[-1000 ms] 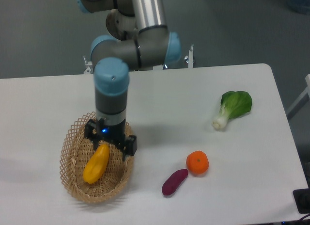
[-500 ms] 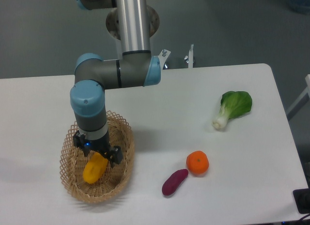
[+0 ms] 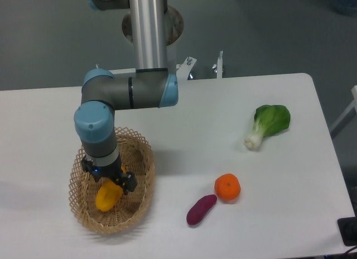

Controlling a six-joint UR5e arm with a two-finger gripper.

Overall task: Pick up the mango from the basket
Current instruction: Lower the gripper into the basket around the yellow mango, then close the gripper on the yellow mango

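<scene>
The yellow-orange mango [image 3: 107,197] lies in the tan wicker basket [image 3: 144,158] at the front left of the table. My gripper [image 3: 109,177] points straight down into the basket, over the upper end of the mango. Its jaws stand apart, one on each side of the fruit, and I see no squeeze on it. The wrist hides the top part of the mango and the middle of the basket.
A purple sweet potato [image 3: 201,209] and a round tangerine [image 3: 227,187] lie to the right of the basket near the front edge. A green bok choy [image 3: 269,123] lies at the right. The arm's forearm reaches over the back of the table.
The gripper has moved left and down into the basket, from beside the mango's upper tip to over the fruit. The mango has not moved.
</scene>
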